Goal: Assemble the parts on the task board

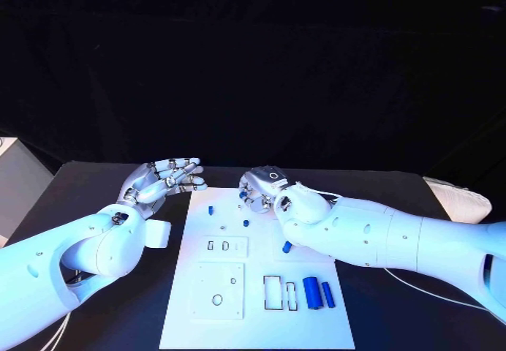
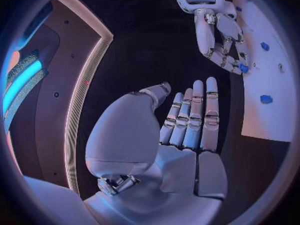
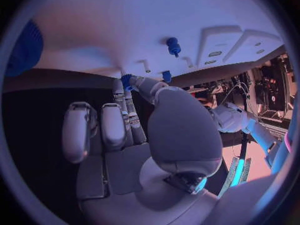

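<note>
The white task board [image 1: 253, 322] lies in the middle of the black table. My right hand [image 1: 270, 189] hovers over the board's far end and pinches a small blue part [image 2: 242, 68] at its fingertips; the same part [image 3: 127, 80] shows in the right wrist view. My left hand [image 1: 164, 180] floats beside the board's far left corner, palm turned inward, fingers apart and holding nothing. Small blue pegs [image 1: 210, 210] [image 1: 245, 222] [image 1: 287, 247] stand on the board. Two blue cylinders [image 1: 312, 292] [image 1: 328, 294] lie near its right edge.
Two square white plates [image 1: 224, 246] [image 1: 218, 290] sit on the board's left half, with dark-rimmed slots [image 1: 272, 292] beside the cylinders. A white object [image 1: 455, 197] lies at the table's right edge and a pale box [image 1: 13, 183] stands off its left side.
</note>
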Tool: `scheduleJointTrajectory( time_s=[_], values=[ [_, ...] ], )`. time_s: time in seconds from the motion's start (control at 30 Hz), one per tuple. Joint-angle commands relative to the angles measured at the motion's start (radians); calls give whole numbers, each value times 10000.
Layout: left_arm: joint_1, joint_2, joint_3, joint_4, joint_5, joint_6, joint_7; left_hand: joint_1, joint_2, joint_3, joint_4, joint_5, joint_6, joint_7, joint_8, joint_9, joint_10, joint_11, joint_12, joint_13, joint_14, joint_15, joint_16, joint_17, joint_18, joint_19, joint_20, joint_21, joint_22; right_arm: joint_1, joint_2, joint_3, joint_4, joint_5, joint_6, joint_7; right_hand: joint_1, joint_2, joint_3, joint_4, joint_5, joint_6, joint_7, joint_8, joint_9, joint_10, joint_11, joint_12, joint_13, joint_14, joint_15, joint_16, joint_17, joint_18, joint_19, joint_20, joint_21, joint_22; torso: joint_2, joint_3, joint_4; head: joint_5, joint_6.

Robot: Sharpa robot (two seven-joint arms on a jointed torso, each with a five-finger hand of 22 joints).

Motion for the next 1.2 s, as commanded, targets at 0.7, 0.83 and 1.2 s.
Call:
scheduleJointTrajectory(
  time_s=[0.7,0.83,1.2],
  values=[
    [7,-40,40,76,-86,88,65,82,-33,61,-19,-38,56,234,12,-13,56,31,-44,-15,-73,13,44,21,100,-82,-14,50,18,-13,134,-7,-180,-896,489,-336,20,-166,31,-95,-140,-22,36,48,58,-7,2,-10,-38,67,-45,92,74,-91,46,-6,10,58,98,-62,85,-51,12],
    [7,-38,41,74,-86,88,73,73,-35,68,-21,-39,56,235,11,-14,56,32,-47,-16,-77,14,51,25,99,-85,-14,56,21,-14,158,-8,-217,-896,486,-299,-16,-215,39,-91,-208,-75,56,36,80,-52,19,-17,-50,37,-29,60,-13,-75,9,5,-49,-19,103,-66,104,-56,12],
    [8,-48,41,56,-86,76,60,64,-37,76,-24,-40,55,236,10,-15,56,33,-50,-16,-80,14,59,30,99,-88,-15,62,25,-13,194,-12,-360,-793,263,-195,203,-541,-1487,247,-1329,-1334,399,-790,-39,-2341,414,4,-150,-548,288,-1210,-2215,432,-916,324,-2385,-2801,123,-101,144,-90,30]
  ],
)
